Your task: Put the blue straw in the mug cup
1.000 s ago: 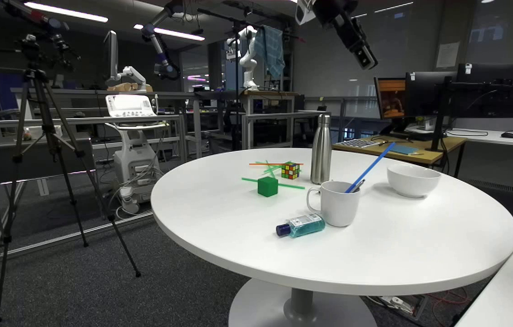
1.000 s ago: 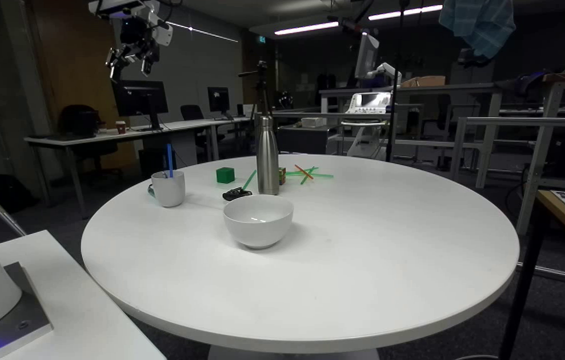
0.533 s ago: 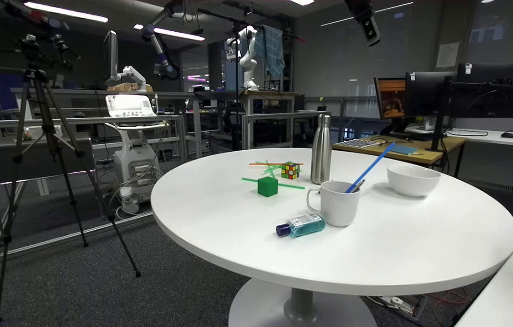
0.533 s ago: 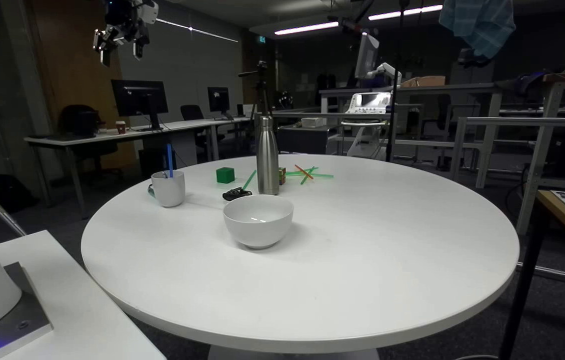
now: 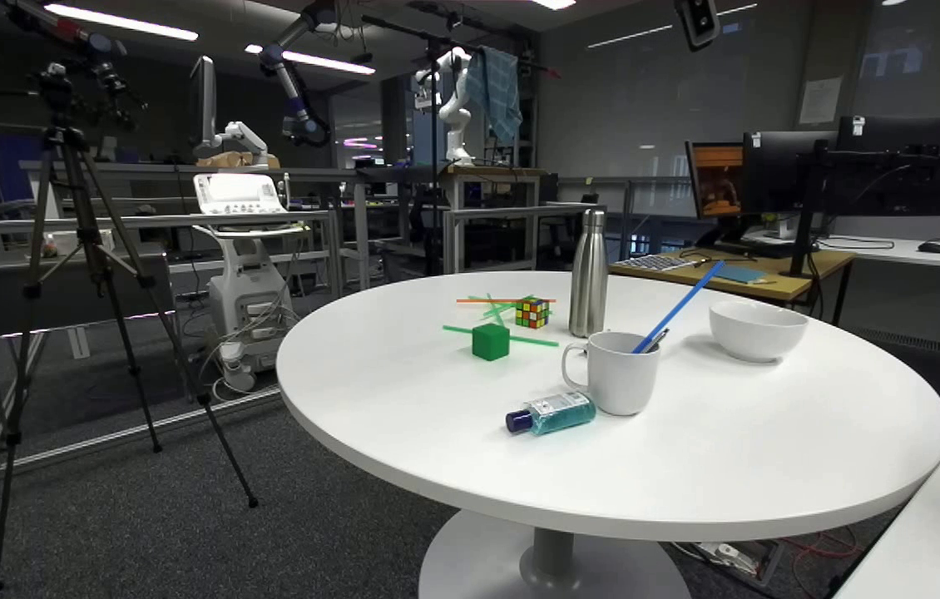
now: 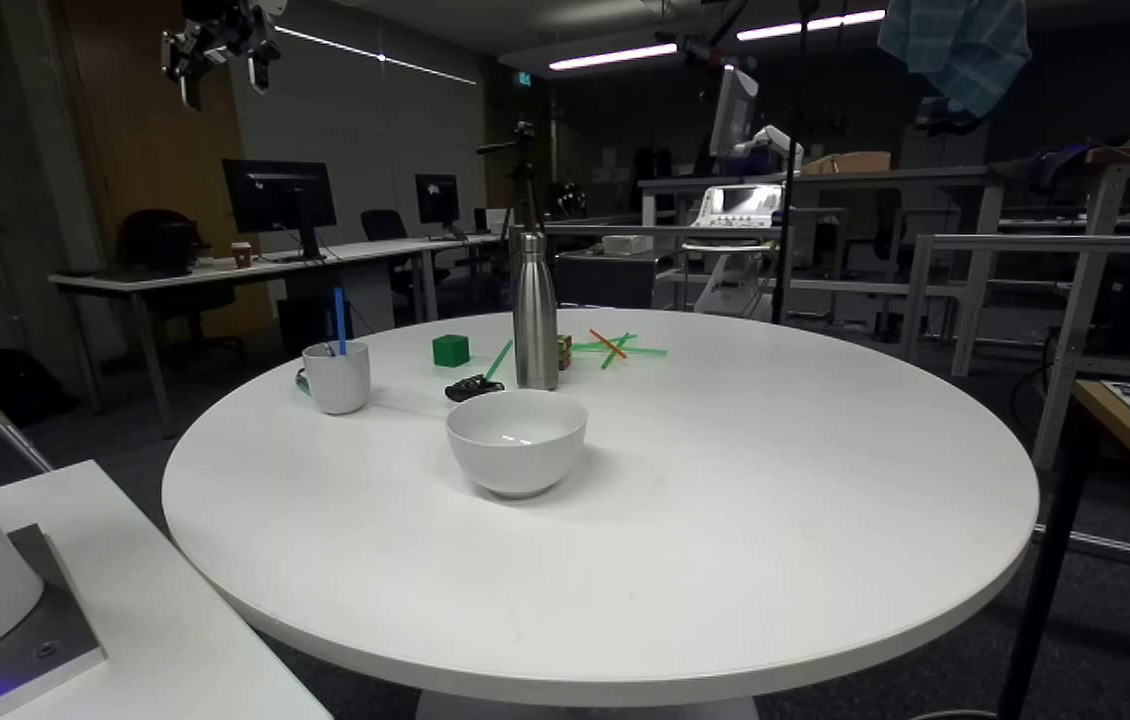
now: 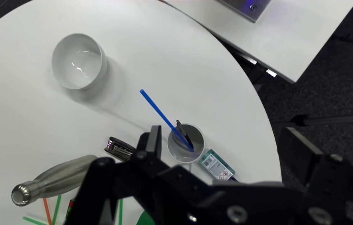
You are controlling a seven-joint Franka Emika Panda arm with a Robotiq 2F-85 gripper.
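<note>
The blue straw [image 5: 680, 306] leans inside the white mug cup [image 5: 621, 387], its upper part sticking out past the rim. Both also show in an exterior view, the straw [image 6: 340, 320] in the upright mug [image 6: 340, 385]. In the wrist view the straw [image 7: 164, 117] crosses the rim and its lower end rests inside the mug [image 7: 176, 151]. My gripper [image 7: 229, 140] is open and empty, with its fingers wide apart. It is high above the table; an exterior view shows both fingers [image 6: 225, 85], while another shows only a fingertip [image 5: 699, 23] at the top edge.
A pen [image 7: 184, 132] is also in the mug. A teal bottle [image 5: 557, 413] lies beside it. A steel bottle [image 5: 589, 279], white bowl [image 5: 757, 333], green cube [image 5: 491, 342], puzzle cube [image 5: 532, 313], black object [image 6: 475, 388] and several green and orange straws are on the round table.
My gripper has risen, moving up and to one side toward the top edge of both exterior views. It stays open. The straw, the mug and the other objects have not moved.
</note>
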